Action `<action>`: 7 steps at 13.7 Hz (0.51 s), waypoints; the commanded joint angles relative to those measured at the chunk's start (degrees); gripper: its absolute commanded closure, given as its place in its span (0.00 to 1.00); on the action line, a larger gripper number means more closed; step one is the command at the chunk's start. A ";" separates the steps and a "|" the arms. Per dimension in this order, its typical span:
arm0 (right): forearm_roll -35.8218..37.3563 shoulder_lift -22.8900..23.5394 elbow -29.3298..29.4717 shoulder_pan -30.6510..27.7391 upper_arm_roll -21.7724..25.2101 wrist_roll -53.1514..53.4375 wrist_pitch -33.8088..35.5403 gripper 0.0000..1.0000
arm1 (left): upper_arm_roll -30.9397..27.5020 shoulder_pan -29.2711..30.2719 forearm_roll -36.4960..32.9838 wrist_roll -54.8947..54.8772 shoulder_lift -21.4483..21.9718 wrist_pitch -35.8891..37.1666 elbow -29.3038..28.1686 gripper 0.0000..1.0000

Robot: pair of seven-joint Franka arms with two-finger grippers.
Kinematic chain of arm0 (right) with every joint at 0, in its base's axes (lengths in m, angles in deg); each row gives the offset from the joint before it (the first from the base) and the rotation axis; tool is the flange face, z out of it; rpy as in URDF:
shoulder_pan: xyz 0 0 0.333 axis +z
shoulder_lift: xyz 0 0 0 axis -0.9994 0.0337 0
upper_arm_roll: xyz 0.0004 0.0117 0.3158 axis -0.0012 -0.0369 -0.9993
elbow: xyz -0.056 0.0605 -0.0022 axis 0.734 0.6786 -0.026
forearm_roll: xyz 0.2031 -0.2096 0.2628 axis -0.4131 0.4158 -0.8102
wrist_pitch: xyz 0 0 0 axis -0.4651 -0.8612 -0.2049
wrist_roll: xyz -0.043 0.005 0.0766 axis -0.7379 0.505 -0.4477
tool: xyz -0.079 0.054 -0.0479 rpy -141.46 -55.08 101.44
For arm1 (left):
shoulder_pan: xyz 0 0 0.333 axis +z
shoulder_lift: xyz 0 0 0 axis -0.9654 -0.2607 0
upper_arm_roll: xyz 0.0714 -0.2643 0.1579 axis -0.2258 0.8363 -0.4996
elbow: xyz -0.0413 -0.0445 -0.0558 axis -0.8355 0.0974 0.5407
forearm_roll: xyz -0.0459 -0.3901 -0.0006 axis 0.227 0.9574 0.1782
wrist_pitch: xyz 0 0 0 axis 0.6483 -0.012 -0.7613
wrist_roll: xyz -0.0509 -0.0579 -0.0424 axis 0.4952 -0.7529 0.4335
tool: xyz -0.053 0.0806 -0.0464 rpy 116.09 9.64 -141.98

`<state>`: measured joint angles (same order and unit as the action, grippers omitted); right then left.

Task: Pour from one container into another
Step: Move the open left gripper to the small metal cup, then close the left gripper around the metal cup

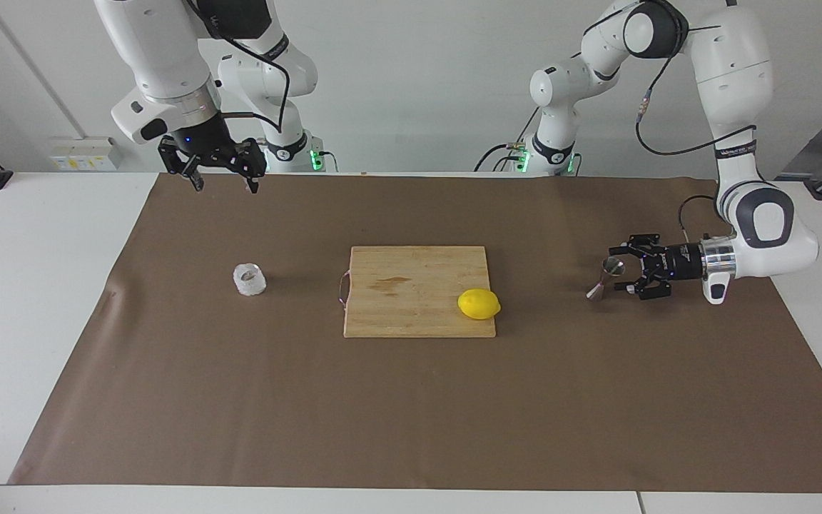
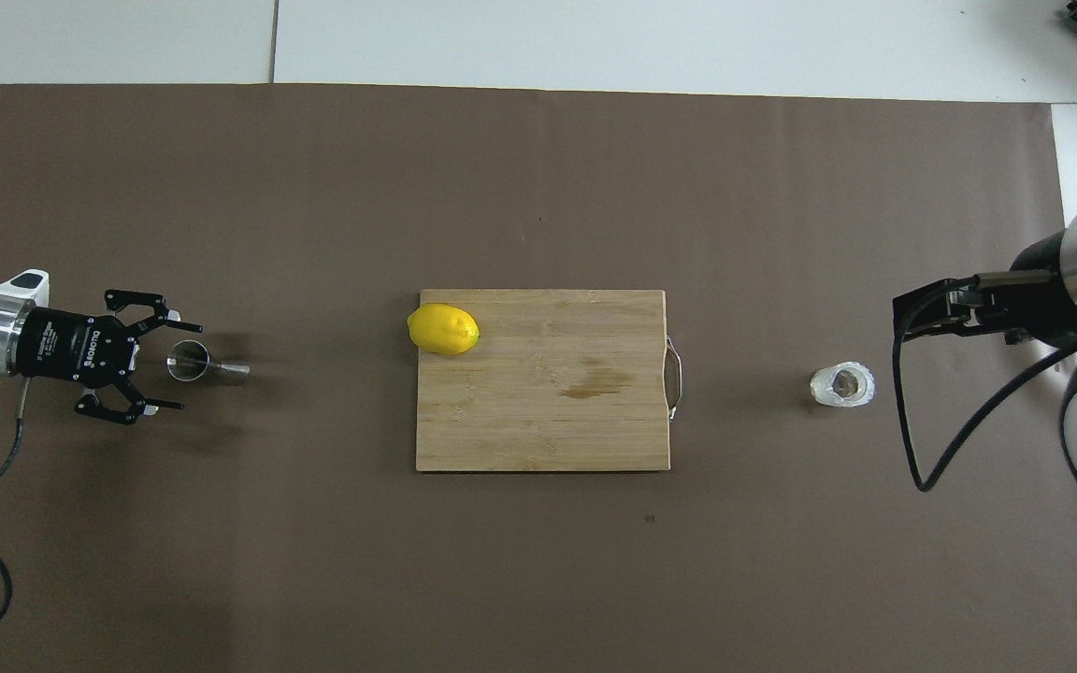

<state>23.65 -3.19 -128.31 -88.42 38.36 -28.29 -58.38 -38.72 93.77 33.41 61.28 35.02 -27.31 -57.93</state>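
The whitish translucent cup (image 1: 249,280) (image 2: 842,385) stands on the brown mat toward the right arm's end of the table. The steel hourglass jigger (image 1: 604,278) (image 2: 193,362) stands upright on the mat toward the left arm's end. My left gripper (image 1: 614,270) (image 2: 189,366) lies level and low, open, its fingertips on either side of the jigger's upper cone without touching it. High over the right arm's end of the mat, my right gripper (image 1: 225,187) hangs open and holds nothing; that arm waits.
A wooden cutting board (image 1: 411,285) (image 2: 548,411) with a metal handle lies in the middle of the mat (image 1: 411,407), between cup and jigger. A yellow lemon (image 1: 479,304) (image 2: 443,329) rests on the board's corner nearest the jigger.
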 commanded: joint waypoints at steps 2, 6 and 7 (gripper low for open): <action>-1.71 -1.29 -1.34 -0.09 0.46 -1.53 -0.16 0.00 | -0.88 -1.13 1.19 0.00 0.31 -1.09 -1.07 0.07; -1.71 -1.29 -1.34 -0.18 0.46 -1.53 -0.16 0.00 | -0.88 -1.13 1.10 -0.09 0.40 0.84 -0.89 0.15; -1.71 -1.29 -1.34 -0.09 0.46 -1.53 -0.16 0.00 | -0.96 -1.04 0.84 -0.09 0.40 1.02 -0.89 0.19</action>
<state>23.65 -3.19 -128.31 -88.42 38.36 -28.29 -58.38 -38.73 93.31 33.46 61.26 35.02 -27.31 -58.16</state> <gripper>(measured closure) 0.000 0.123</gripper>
